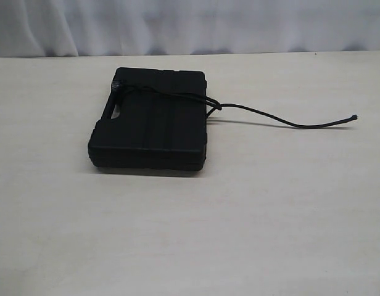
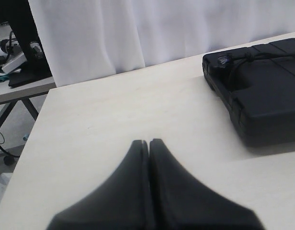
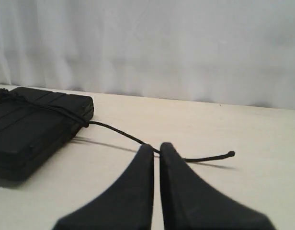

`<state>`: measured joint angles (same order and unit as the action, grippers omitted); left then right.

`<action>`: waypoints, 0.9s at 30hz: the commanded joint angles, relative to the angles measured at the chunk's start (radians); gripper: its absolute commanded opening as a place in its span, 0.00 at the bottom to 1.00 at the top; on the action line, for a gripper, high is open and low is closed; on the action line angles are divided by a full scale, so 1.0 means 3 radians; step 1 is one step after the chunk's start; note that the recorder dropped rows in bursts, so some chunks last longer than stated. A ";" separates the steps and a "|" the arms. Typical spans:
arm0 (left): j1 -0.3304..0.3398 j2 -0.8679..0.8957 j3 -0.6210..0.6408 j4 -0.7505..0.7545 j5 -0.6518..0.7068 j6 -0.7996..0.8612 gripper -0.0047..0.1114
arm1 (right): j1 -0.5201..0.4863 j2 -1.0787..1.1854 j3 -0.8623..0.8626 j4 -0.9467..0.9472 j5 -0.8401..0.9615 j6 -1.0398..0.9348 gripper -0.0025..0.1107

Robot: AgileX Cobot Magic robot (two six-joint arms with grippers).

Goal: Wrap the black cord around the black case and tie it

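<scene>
- Black case (image 1: pixel 150 120) lies flat on the pale wooden table (image 1: pixel 270 216). Its handle (image 1: pixel 113 111) is at the far left corner in the exterior view.
- The black cord (image 1: pixel 319 127) crosses the lid at the handle end and gathers into a small knot (image 1: pixel 217 106) against the case's right edge. A single tail runs from there across the table to a free end (image 1: pixel 354 116) well apart from the case.
- The left tool (image 2: pixel 149 143) is pinched fully together with nothing in it, and hangs over bare table near the case's handle corner.
- The right tool (image 3: pixel 156 147) is likewise pressed together and empty. It sits above the tail without touching it, as far as its wrist view shows.
- Judgement: the wrap and tie look to be in place, so what remains is a check of the knot, or nothing at all.
- If the knot needs snugging, the right tool should open and pinch the tail close to the knot rather than near the free end.
- The pull should be low along the table and straight away from the case, while the left tool presses the lid down.
- An upward or slanted tug could slip the loop off the corner or drag the light case.
</scene>
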<state>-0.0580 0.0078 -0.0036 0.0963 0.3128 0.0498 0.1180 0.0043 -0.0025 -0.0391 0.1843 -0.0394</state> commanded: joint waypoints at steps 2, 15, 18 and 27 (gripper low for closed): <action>0.0013 -0.0026 0.0012 -0.0013 -0.0021 0.0002 0.04 | 0.0006 -0.0014 0.0008 0.0005 0.0415 -0.0029 0.06; 0.0013 -0.0026 0.0012 -0.0013 -0.0021 0.0002 0.04 | 0.0000 -0.0014 0.0008 0.0005 0.0525 0.0033 0.06; 0.0013 -0.0026 0.0012 -0.0013 -0.0021 0.0002 0.04 | 0.0000 -0.0014 0.0008 0.0012 0.0524 0.0131 0.06; 0.0013 -0.0026 0.0012 -0.0013 -0.0021 0.0002 0.04 | 0.0000 -0.0014 0.0008 0.0027 0.0524 0.0131 0.06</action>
<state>-0.0580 0.0078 -0.0036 0.0963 0.3128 0.0498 0.1180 0.0043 -0.0025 -0.0309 0.3373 -0.0072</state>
